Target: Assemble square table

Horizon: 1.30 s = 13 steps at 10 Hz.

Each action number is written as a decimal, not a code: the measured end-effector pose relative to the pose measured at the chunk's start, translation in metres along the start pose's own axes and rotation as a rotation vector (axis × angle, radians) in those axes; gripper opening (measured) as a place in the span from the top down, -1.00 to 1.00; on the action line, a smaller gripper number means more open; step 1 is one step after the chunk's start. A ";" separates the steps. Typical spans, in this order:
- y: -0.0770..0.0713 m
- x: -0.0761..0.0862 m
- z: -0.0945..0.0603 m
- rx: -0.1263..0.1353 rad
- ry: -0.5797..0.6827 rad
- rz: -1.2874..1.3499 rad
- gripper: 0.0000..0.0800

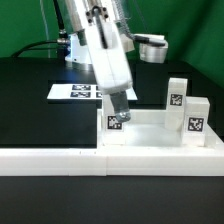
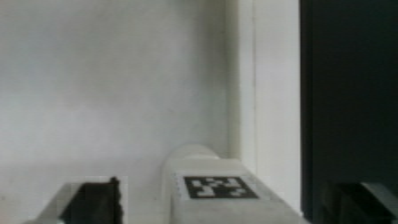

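**Leg at my fingertips, with the rim close by**

Nearest in the exterior view runs the long white border wall (image 1: 50, 158), two pieces across the front. Just behind it sits the square tabletop (image 1: 150, 132), its raised rim hard against that wall.

My gripper (image 1: 117, 117) is down over the slab's corner at the exterior view's left, with one tagged leg (image 1: 116, 121) between my fingers (image 2: 86, 200). In the wrist view the leg's tag sits midway between the two dark pads, with gaps showing either side, so I judge I am wide around it, not clamped.

What could go wrong: if my hold is loose, the leg may tilt or twist. It might also catch the rim instead of finding the corner hole, which I cannot see.

Count: one tabletop and three legs in view, the other two (image 1: 177, 95) (image 1: 197, 116) upright on the far side. Beyond lies one marker board (image 1: 72, 91).
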State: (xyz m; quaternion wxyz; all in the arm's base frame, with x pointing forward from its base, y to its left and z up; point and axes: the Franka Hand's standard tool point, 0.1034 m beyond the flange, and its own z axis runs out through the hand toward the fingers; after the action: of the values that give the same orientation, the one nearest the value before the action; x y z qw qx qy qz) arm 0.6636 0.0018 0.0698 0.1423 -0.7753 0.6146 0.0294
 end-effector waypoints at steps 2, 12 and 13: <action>-0.007 -0.006 -0.004 -0.039 -0.013 -0.210 -0.61; 0.006 0.006 -0.004 -0.192 0.013 -1.145 -0.62; 0.006 0.006 -0.004 -0.190 0.014 -1.125 -0.32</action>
State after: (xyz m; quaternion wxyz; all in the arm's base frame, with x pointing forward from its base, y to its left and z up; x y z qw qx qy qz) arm 0.6589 -0.0055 0.0711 0.0616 -0.9928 0.1029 -0.0010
